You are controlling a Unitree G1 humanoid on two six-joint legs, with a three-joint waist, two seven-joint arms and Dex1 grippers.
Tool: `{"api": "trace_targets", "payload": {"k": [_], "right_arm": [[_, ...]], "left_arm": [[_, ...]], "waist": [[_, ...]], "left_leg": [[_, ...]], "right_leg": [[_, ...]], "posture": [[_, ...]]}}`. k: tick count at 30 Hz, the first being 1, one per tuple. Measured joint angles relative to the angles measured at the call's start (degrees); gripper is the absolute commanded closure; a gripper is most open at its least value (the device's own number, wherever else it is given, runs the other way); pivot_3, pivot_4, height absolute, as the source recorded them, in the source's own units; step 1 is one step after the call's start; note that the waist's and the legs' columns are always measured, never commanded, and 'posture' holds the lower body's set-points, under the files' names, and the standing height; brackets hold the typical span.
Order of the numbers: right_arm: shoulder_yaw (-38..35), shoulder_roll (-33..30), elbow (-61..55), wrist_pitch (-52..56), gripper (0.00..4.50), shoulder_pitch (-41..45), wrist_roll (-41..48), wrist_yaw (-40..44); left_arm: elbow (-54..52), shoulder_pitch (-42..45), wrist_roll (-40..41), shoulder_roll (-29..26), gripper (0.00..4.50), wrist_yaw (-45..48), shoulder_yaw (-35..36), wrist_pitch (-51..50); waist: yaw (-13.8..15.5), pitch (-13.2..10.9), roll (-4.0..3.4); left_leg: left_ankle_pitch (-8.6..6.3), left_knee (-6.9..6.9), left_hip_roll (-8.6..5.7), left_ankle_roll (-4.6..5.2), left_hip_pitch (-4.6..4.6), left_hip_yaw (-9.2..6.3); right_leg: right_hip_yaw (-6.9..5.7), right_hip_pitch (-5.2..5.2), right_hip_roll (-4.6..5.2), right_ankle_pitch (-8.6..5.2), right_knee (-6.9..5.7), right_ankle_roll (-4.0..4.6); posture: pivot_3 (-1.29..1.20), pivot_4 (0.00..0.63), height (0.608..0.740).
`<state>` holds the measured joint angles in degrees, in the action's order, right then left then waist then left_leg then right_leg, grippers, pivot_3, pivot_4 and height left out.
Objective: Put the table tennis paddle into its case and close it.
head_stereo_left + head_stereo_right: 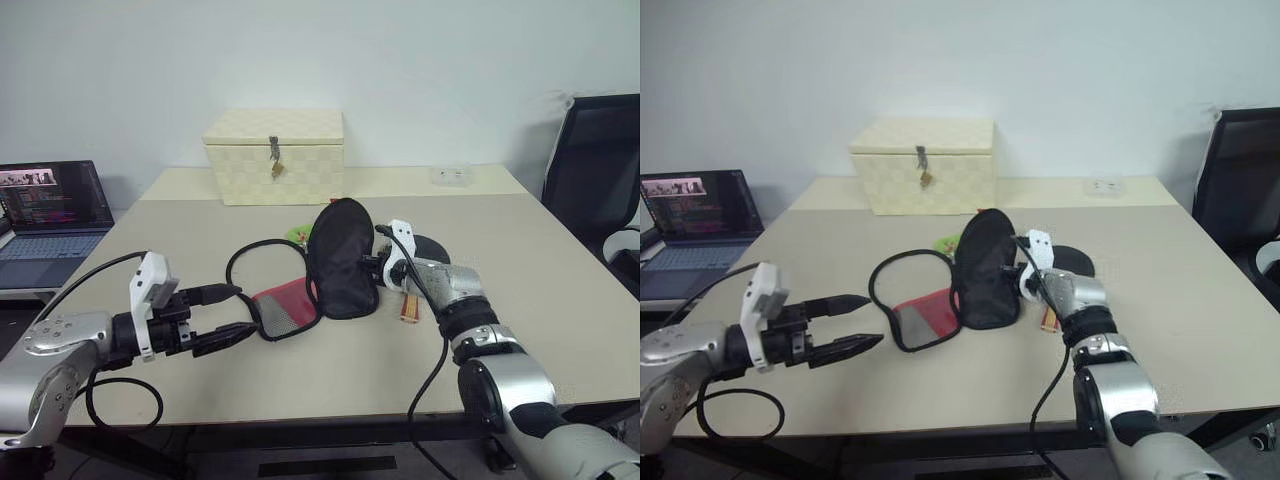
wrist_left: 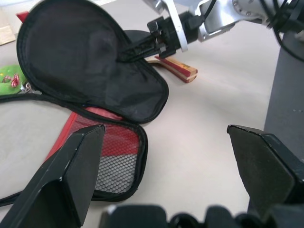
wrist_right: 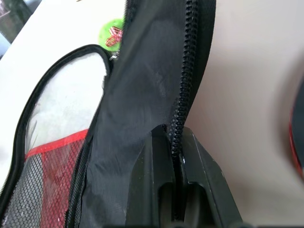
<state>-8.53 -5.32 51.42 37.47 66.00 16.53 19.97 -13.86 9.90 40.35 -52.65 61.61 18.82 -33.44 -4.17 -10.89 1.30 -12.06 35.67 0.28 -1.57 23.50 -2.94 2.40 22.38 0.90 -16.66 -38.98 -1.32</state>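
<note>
Open case (image 1: 335,262) mid-bench (image 1: 540,290), black flap raised, right pincer (image 3: 175,156) pinching the flap's zip edge, paddle (image 1: 425,262) flat on bench just behind that pincer, left pincer (image 1: 228,313) spread wide, near case's red mesh end

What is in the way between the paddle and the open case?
The case's raised black flap stands between them, pinched in the right gripper. The table tennis paddle lies on the table behind that gripper, and the case's red mesh half lies on the flap's other side.
</note>
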Motion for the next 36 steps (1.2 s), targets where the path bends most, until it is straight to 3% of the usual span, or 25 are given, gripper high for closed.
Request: {"api": "trace_targets", "payload": {"k": [2,5,16,20,26,31,36], "right_arm": [[0.9,-0.2,2.5,-2.2,4.46,1.2,-1.1,1.5],[1.7,-0.6,5.5,-5.2,3.83,2.3,-2.7,2.4],[3.3,-4.9,9.4,-11.5,0.02,3.2,-8.5,2.5],[3.6,-8.3,4.2,-10.6,0.02,2.8,-9.1,2.5],[2.4,-11.0,-23.9,6.8,0.02,-10.3,-7.7,-0.6],[-1.7,-5.1,-44.4,22.1,0.02,-22.8,-7.5,-11.5],[-3.3,-0.1,-52.9,27.4,0.02,-25.5,-7.6,-18.3]], "left_arm": [[0.0,0.2,0.0,0.0,0.00,-0.1,-0.4,0.0],[0.0,0.4,-0.1,0.0,0.00,-0.3,-0.7,0.0],[0.0,1.4,-0.3,0.2,0.00,-0.9,-1.4,0.0],[0.0,1.6,-0.3,0.5,0.00,-1.0,-1.9,0.1],[0.3,1.9,-0.7,0.9,0.00,-0.8,-2.3,0.3],[2.3,3.3,-1.6,1.1,0.00,0.4,-3.6,1.4],[4.1,5.8,-2.7,1.2,0.00,1.7,-5.1,2.3]], "waist": [[0.0,0.0,0.00],[0.0,0.0,0.00],[0.0,0.0,0.00],[0.1,0.0,-0.02],[0.6,0.0,-0.01],[0.9,0.0,-0.02],[0.9,0.0,-0.01]], "left_leg": [[0.00,0.00,0.00,0.00,0.00,-0.01],[0.00,0.00,0.00,0.00,0.01,-0.01],[0.00,0.00,-0.01,0.00,0.03,-0.02],[0.00,0.00,-0.01,0.00,0.06,-0.03],[0.00,0.02,0.03,0.00,0.21,-0.17],[0.01,0.05,0.03,-0.01,0.36,-0.12],[0.01,0.06,0.05,-0.01,0.35,-0.04]], "right_leg": [[0.00,0.00,0.00,0.00,0.00,0.00],[0.00,0.00,0.00,0.00,0.00,0.00],[0.00,0.00,0.00,0.00,0.00,0.00],[0.01,0.03,0.01,0.00,0.00,0.00],[0.02,0.11,0.01,-0.02,-0.01,0.04],[0.00,0.33,-0.02,-0.02,-0.13,0.05],[0.01,0.34,-0.06,-0.02,-0.10,0.04]], "posture": [[0.00,0.150,0.740],[0.00,0.150,0.740],[0.00,0.150,0.740],[0.00,0.150,0.740],[0.00,0.150,0.740],[0.00,0.150,0.740],[0.00,0.150,0.740]]}}
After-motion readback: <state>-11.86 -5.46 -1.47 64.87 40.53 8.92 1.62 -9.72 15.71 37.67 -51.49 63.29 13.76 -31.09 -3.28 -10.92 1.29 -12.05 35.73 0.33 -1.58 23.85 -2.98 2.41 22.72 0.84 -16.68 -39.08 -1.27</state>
